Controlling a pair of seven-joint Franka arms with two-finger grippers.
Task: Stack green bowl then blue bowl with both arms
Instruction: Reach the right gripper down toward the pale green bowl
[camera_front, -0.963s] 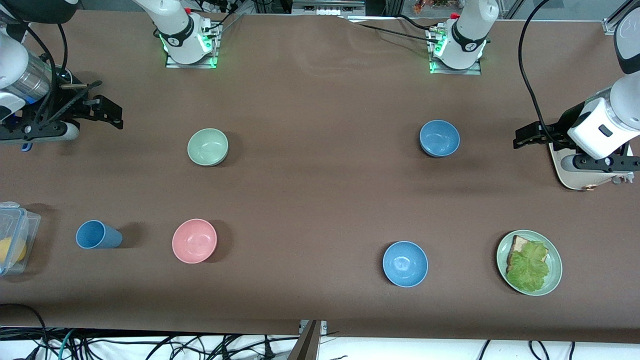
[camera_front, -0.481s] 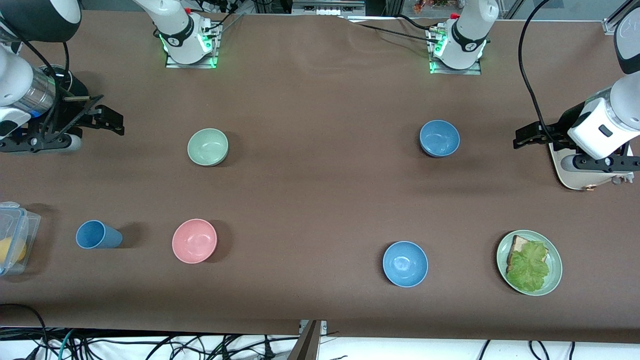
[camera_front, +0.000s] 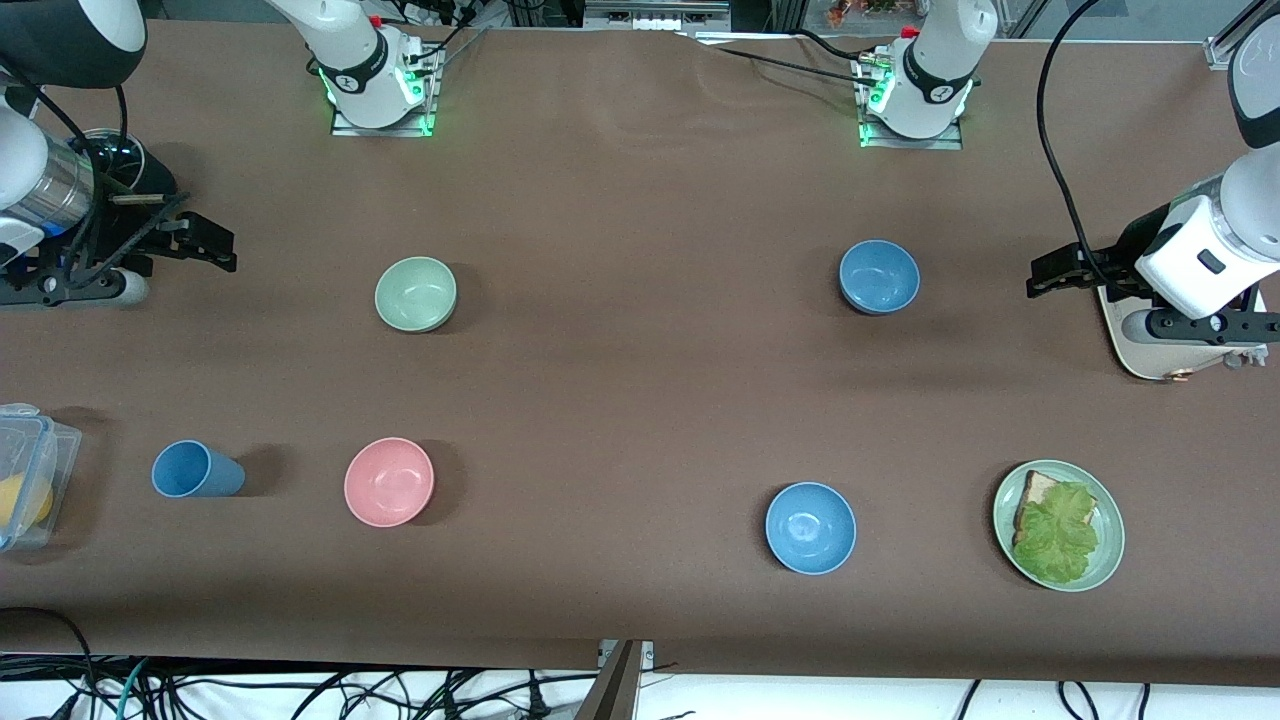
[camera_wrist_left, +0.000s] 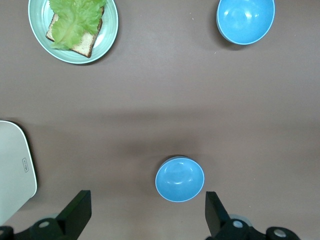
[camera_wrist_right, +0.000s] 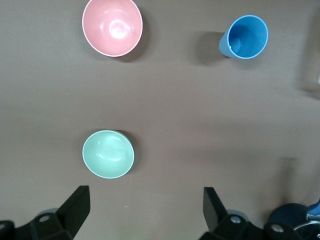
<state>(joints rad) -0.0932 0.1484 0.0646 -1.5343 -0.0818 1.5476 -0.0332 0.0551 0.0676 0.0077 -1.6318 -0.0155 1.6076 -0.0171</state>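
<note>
Front view: nothing stacked yet; both pincers gape wide and empty, right pincer (camera_front: 205, 245) over the counter at 9 o'clock of the green bowl (camera_front: 415, 294), left pincer (camera_front: 1050, 273) at 3 o'clock of the blue bowl (camera_front: 879, 277); next, right descends on green

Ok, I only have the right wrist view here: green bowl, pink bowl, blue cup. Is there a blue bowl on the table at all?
Observer: Two. The duller blue bowl sits toward the left arm's end, about level with the green bowl.
Operator: And the other?
Observer: The brighter blue bowl lies nearer the front camera, beside a green plate.
Operator: Where is the left gripper?
Observer: The left gripper hangs over the left arm's end of the table, jaws open and empty, apart from the duller bowl. The right gripper hangs likewise over the right arm's end.
</note>
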